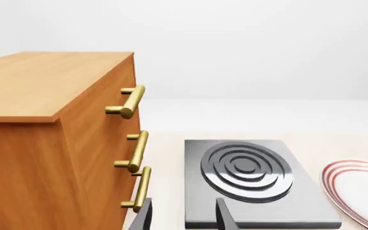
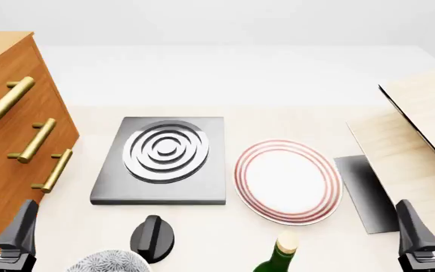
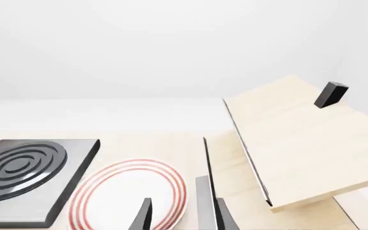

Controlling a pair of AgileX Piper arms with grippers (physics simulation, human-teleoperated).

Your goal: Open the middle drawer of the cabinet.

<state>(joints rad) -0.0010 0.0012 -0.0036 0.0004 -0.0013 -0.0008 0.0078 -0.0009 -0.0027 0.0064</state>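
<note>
Left gripper [image 2: 2, 229], dark fingers apart and empty, sits low at the front view's lower left, just beside the orange-brown wooden cabinet [image 2: 6, 56]. Its middle drawer's brass bar handle [image 2: 33, 140] lies at mid-left, above and ahead. Best straddle the bar squarely, close, then pull straight outward.

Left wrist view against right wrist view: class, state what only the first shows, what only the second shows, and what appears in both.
Only the left wrist view shows the cabinet with its three brass handles; the middle drawer is shut flush with the others. The left gripper is open.

Only the right wrist view shows the pale wooden boards, a small black block on the raised one, and the open right gripper.

Both show the grey hob plate with rings and the red-rimmed plate.
</note>
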